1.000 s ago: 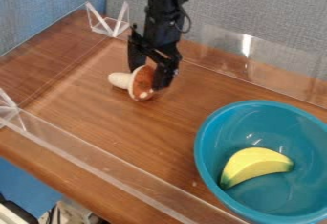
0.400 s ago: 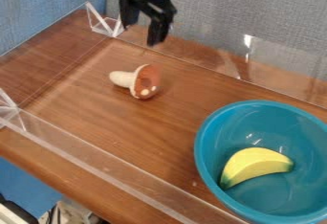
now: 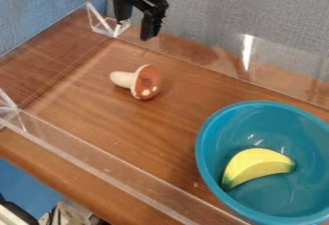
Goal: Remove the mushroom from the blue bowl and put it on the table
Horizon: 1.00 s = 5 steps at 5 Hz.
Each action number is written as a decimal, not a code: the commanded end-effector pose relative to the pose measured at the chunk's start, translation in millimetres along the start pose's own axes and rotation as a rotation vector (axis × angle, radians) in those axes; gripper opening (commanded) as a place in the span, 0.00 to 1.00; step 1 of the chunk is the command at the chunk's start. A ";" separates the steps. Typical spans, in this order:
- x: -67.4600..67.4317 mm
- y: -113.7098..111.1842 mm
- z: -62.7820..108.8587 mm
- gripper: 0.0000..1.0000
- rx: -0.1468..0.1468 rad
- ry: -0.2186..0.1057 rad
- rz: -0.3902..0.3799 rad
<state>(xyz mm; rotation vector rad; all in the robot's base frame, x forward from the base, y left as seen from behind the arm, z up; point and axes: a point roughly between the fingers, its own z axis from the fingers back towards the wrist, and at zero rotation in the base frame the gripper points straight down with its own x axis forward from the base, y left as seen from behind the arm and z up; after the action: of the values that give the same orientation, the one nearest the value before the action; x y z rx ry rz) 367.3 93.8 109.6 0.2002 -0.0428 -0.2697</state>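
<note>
The mushroom [image 3: 138, 82] lies tipped over on the table [image 3: 77, 75], well apart from the blue bowl [image 3: 221, 133].

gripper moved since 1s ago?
Yes. The gripper, open, has lifted off the mushroom and gone up and left, toward the table's back wall.

Soft, even light is falling from above, keeping the table [image 3: 77, 65] bright and warm. A pale sheen is running across the wood, and the acrylic walls [image 3: 251, 51] are catching white glints. The blue bowl [image 3: 232, 133] is casting only a faint shadow (edges stay soft). The small picture is looking slightly grainy and blurred throughout.
</note>
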 end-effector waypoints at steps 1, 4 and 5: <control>4.6 15.8 19.7 1.00 0.031 -0.060 0.036; 1.6 4.7 4.1 1.00 0.026 -0.078 -0.016; -2.6 -7.8 1.5 1.00 0.031 -0.082 -0.013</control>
<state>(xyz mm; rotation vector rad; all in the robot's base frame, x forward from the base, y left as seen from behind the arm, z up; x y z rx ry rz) 358.1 86.5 78.9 0.1905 -0.0455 -0.2983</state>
